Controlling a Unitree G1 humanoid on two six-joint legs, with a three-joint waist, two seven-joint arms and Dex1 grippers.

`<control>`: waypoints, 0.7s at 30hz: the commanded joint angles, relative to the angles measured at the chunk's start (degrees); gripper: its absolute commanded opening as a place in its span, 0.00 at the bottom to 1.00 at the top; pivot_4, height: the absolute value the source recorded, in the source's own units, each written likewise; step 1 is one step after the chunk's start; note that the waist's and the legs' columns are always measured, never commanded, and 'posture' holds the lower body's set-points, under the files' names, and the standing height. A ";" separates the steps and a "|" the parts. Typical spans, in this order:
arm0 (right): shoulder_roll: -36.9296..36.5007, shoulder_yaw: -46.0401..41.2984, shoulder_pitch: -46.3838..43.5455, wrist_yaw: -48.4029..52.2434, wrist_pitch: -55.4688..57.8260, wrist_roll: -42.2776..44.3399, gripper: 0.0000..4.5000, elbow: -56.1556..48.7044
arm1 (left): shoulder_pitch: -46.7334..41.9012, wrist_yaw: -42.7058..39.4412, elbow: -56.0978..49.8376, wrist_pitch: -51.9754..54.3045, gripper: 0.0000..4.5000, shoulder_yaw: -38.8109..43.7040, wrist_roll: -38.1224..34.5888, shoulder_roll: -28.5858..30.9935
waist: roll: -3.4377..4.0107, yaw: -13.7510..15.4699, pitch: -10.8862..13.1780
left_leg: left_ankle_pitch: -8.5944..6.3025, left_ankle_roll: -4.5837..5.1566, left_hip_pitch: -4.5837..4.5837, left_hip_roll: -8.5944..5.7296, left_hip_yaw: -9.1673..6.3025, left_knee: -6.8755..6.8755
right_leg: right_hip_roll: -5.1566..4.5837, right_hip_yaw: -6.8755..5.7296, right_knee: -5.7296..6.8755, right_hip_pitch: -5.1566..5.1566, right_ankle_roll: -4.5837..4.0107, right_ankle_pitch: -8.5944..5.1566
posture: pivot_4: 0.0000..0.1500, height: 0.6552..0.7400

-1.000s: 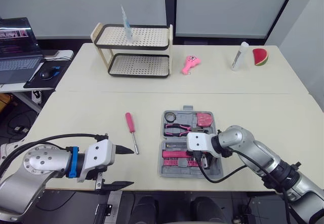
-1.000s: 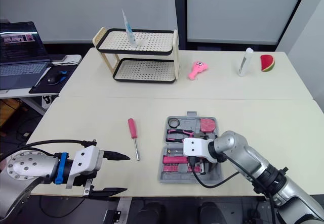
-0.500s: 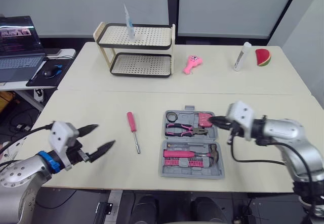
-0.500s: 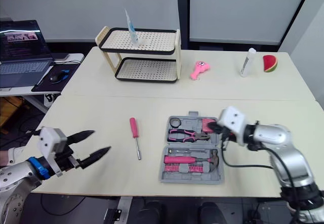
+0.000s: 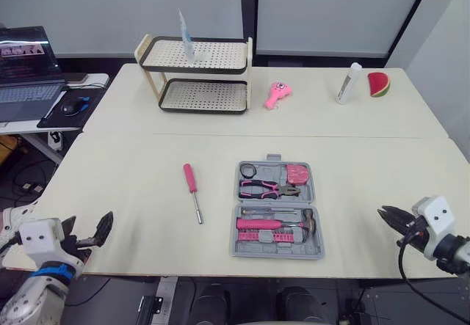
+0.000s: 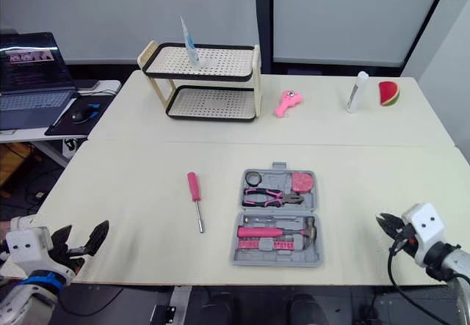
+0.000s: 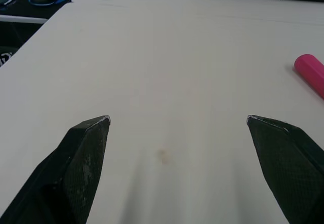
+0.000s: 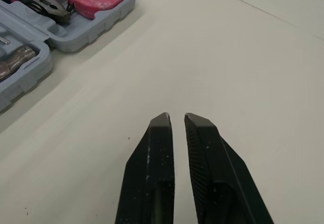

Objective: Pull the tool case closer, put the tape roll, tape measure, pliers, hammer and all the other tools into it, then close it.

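Since the screwdriver [image 5: 192, 191] lies ahead-right of the wide-open left pincer [image 5: 88, 228], tip nearest, the nearly closed right pincer [image 8: 177, 117] is farther.

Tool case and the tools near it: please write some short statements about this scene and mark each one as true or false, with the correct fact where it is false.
1. The tool case lies open. True.
2. The screwdriver is inside the case. False: it lies on the table, to the left of the case.
3. The hammer lies in the case. True.
4. The right gripper holds the pliers. False: it holds nothing, and the pliers lie in the case.
5. The left gripper has its jaws wide apart. True.
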 commanded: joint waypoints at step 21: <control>-8.02 0.95 -2.90 3.18 4.82 5.27 1.00 -7.59 | 3.16 2.35 -7.80 2.00 1.00 -1.44 -2.67 -1.40 | 0.01 0.17 -0.02 | 0.00 0.00 0.01 -0.03 -0.08 -0.01 | 0.00 -0.06 -0.23 0.18 0.00 0.00 | 1.00 0.87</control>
